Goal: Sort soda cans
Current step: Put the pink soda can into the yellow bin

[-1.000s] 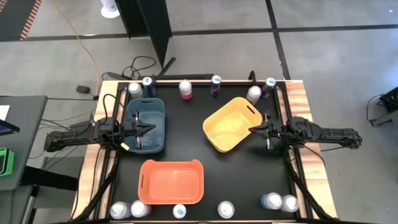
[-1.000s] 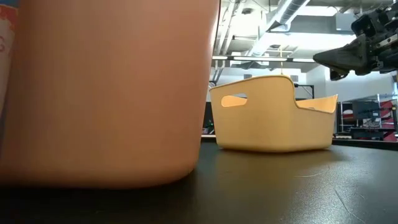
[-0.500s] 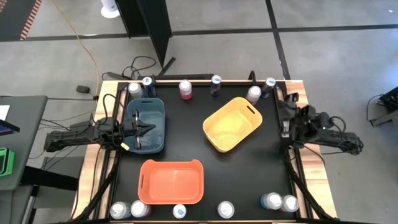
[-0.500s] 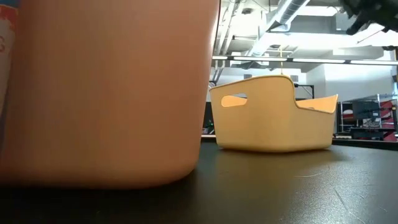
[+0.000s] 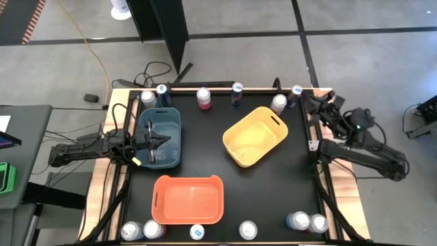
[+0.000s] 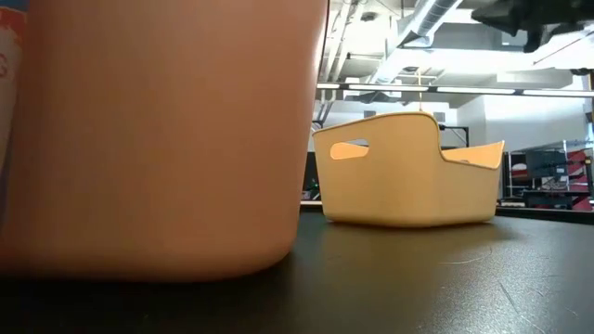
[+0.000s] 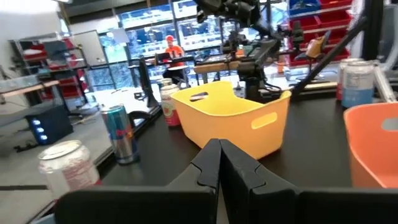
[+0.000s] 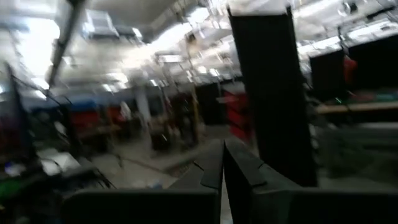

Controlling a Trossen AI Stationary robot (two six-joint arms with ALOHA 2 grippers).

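Taking the yellow bin as landmark: the left end effector, fingers together and empty, is parked left of it over the blue bin. The soda cans are lined along the worktop edges beyond and before it, presumably staged for sorting. The right end effector, shut and empty, is raised right of it near the far corner cans.

You have three bins on the counter: one by the left edge, one toward the right, one near the front edge. Soda cans line the back edge; more stand along the front edge.
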